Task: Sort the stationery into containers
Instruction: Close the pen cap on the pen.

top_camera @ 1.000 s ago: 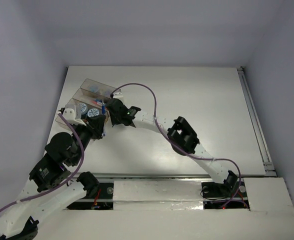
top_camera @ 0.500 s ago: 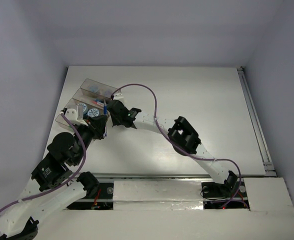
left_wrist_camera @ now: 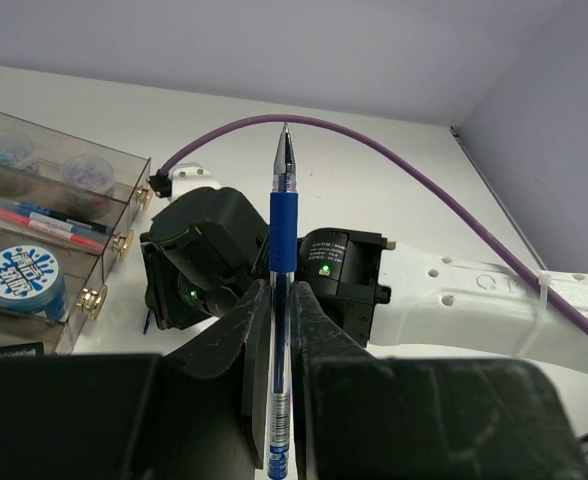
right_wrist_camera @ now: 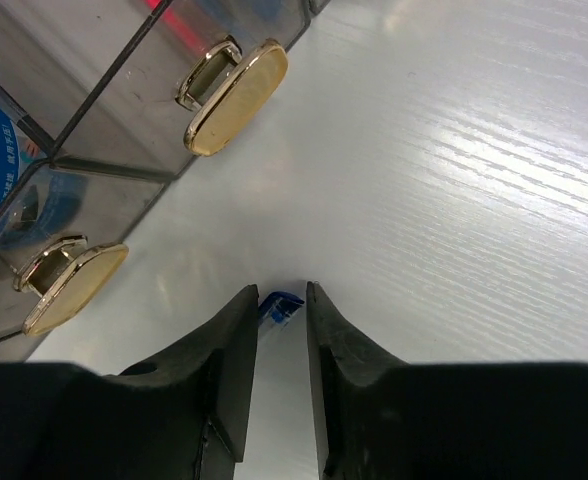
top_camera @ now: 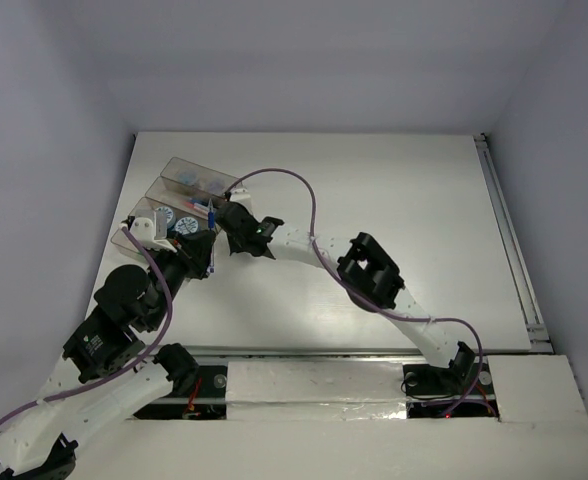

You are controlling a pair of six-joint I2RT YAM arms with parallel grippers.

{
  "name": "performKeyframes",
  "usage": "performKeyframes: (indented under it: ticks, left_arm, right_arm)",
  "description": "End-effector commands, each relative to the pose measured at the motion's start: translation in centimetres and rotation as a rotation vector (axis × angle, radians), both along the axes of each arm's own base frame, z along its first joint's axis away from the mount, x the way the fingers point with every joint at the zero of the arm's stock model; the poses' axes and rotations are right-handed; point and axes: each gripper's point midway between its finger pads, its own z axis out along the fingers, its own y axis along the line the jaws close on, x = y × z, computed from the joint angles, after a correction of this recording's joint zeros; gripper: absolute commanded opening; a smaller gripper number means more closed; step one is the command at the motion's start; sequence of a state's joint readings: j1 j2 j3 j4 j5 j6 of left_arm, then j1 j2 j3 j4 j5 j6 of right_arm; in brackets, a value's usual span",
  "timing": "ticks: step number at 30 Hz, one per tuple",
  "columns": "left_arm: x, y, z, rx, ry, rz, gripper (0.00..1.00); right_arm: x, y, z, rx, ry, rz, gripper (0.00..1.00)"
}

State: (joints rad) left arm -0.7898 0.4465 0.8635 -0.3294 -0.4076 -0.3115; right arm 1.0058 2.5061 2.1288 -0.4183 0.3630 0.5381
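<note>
Jaws of the right gripper (right_wrist_camera: 280, 290) have narrowed around a small blue piece (right_wrist_camera: 279, 307) on the table (right_wrist_camera: 454, 200) beside the containers (right_wrist_camera: 124, 110), grip unconfirmed; left gripper (left_wrist_camera: 281, 285) stays clamped on a blue pen (left_wrist_camera: 282, 200), aloft, so neither is sorted yet.

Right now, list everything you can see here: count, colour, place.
Containers: one joined row, smoky clear, far-left corner.
Handles: three, gold, compartment ends.
Rolls: two, blue-and-white, in one compartment.
Stored pens: two, pink and blue, a middle compartment.
Held pen: one, blue, in left tool.
Small piece: one, blue, on table between right tool's tips.
Cables: two, purple, one over each arm.
Left tool: black, shut on held pen.
Right tool: black, grip unclear.
</note>
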Motion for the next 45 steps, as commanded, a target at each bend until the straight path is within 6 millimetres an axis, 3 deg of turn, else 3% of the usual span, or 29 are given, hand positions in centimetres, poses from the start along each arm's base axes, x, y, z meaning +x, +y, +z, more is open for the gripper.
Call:
performKeyframes:
  ticks: [1,10,11,13,14,15,16,17,18,19,22,23,24,25,27,28,29,30,32,34,35,37,42,45]
  left_arm:
    - [0.2,-0.3,0.9,-0.02,-0.037,-0.008,0.0]
    - [0.2,-0.4,0.9,-0.019,-0.036,-0.012,0.0]
    - [0.3,-0.5,0.8,-0.017,-0.032,-0.012,0.0]
    - [0.4,-0.6,0.6,-0.015,-0.027,-0.014,0.0]
    - [0.4,-0.6,0.6,-0.017,-0.026,-0.014,0.0]
    - [0.4,-0.6,0.6,-0.021,-0.026,-0.014,0.0]
    - [0.4,-0.7,0.5,-0.021,-0.026,-0.017,0.0]
    - [0.4,-0.8,0.6,-0.025,-0.026,-0.02,0.0]
    - [0.4,-0.9,0.6,-0.026,-0.026,-0.021,0.0]
    - [0.4,-1.2,0.5,-0.03,-0.021,-0.033,0.0]
    - [0.4,-2.2,0.5,-0.046,-0.01,-0.071,0.0]
    - [0.4,-2.6,0.4,-0.051,-0.009,-0.083,0.0]
    - [0.5,-3.0,0.1,-0.054,0.0,-0.098,0.0]
    - [0.3,-3.8,-0.2,-0.06,0.006,-0.136,0.0]
    - [0.2,-5.7,-1.3,-0.082,0.031,-0.213,0.0]
    - [0.1,-6.4,-1.6,-0.092,0.039,-0.239,0.0]
    - [0.1,-7.0,-2.0,-0.111,0.055,-0.257,0.0]
    - [0.3,-7.8,-2.5,-0.118,0.064,-0.28,0.0]
    - [0.1,-9.1,-3.0,-0.141,0.067,-0.333,0.0]
    - [-0.1,-10.5,-3.5,-0.162,0.073,-0.393,0.0]
    - [-0.2,-11.1,-3.6,-0.175,0.067,-0.422,0.0]
    - [0.0,-11.8,-3.8,-0.18,0.078,-0.439,0.0]
    - [0.7,-13.0,-4.6,-0.188,0.094,-0.455,0.0]
    - [0.9,-13.1,-4.5,-0.185,0.088,-0.452,0.0]
  right_arm:
    - [-2.9,-0.7,-1.5,-0.062,0.079,0.027,0.3]
    - [-3.4,-0.2,-1.9,-0.071,0.082,0.051,0.26]
    - [-3.4,-0.4,-2.1,-0.081,0.08,0.053,0.16]
    - [-3.3,-0.7,-1.8,-0.081,0.072,0.041,0.06]
    - [-3.6,-1.6,-2.6,-0.1,0.078,0.029,0.0]
    - [-3.5,-1.5,-2.3,-0.081,0.063,0.023,0.0]
    - [-3.4,-1.6,-0.5,-0.047,0.04,0.016,0.0]
    - [-4.1,-2.9,-1.8,-0.067,0.052,0.004,0.0]
    - [-3.4,-2.7,-0.7,-0.007,0.024,-0.007,0.0]
    - [-3.6,-2.6,2.1,0.056,-0.001,-0.004,0.0]
    - [-3.4,-4.4,3.4,0.146,-0.026,-0.026,0.0]
    - [-3.1,-4.8,6.2,0.212,-0.053,-0.038,0.0]
    - [-2.4,-5.2,7.6,0.261,-0.078,-0.053,0.0]
    - [-3.0,-6.0,7.2,0.274,-0.075,-0.052,0.0]
    - [-1.8,-7.0,12.3,0.426,-0.152,-0.071,0.0]
    - [-2.1,-8.2,12.0,0.437,-0.152,-0.08,0.0]
    - [-2.0,-8.7,13.5,0.478,-0.173,-0.087,0.0]
    - [-2.1,-9.1,17.2,0.559,-0.228,-0.086,0.0]
    - [-1.6,-11.2,19.1,0.588,-0.287,-0.124,0.0]
    - [-2.1,-12.5,24.1,0.69,-0.379,-0.129,0.0]
    - [-2.4,-13.2,24.5,0.704,-0.397,-0.139,0.0]
    - [-3.1,-14.3,28.3,0.797,-0.46,-0.137,0.0]
    - [-3.9,-15.3,32.2,0.887,-0.531,-0.126,0.0]
    - [-4.0,-15.5,32.8,0.9,-0.547,-0.122,0.0]
